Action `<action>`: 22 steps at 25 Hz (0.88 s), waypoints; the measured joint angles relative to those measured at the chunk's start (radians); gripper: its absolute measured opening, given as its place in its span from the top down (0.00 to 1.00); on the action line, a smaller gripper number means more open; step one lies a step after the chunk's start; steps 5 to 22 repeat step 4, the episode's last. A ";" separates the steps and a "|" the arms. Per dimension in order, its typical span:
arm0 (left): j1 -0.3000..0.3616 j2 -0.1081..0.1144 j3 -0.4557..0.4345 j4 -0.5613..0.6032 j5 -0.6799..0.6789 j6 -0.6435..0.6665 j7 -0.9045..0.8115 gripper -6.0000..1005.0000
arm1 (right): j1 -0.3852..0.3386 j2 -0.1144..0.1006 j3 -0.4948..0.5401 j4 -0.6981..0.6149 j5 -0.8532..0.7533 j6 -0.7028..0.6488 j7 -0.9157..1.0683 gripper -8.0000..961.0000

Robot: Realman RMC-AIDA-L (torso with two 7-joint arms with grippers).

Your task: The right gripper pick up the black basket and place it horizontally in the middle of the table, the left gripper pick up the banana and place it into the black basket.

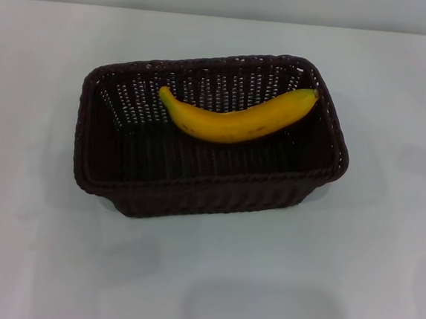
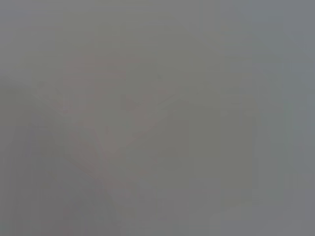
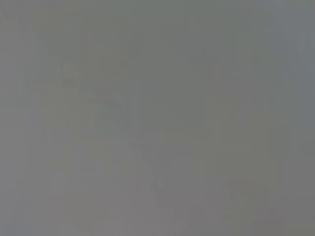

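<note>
The banana (image 1: pixel 235 118) is lying inside the black basket (image 1: pixel 195 188), which is sitting mid-table (image 1: pixel 382 279). Neither gripper's fingers are showing, but both are open and well above the table. Any unseen arm sweeping low risks nudging the basket.

A basket (image 1: pixel 195 195) sits on a table (image 1: pixel 382 279), centre frame, long side across. A banana (image 1: pixel 235 119) lies inside, across its upper half, stem end toward the left.
</note>
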 joint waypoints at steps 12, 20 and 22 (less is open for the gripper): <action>0.005 -0.001 0.013 0.000 -0.015 0.005 0.004 0.12 | -0.002 0.000 0.019 0.009 0.001 0.000 0.000 0.14; 0.005 -0.001 0.013 0.000 -0.015 0.005 0.004 0.12 | -0.002 0.000 0.019 0.009 0.001 0.000 0.000 0.14; 0.005 -0.001 0.013 0.000 -0.015 0.005 0.004 0.12 | -0.002 0.000 0.019 0.009 0.001 0.000 0.000 0.14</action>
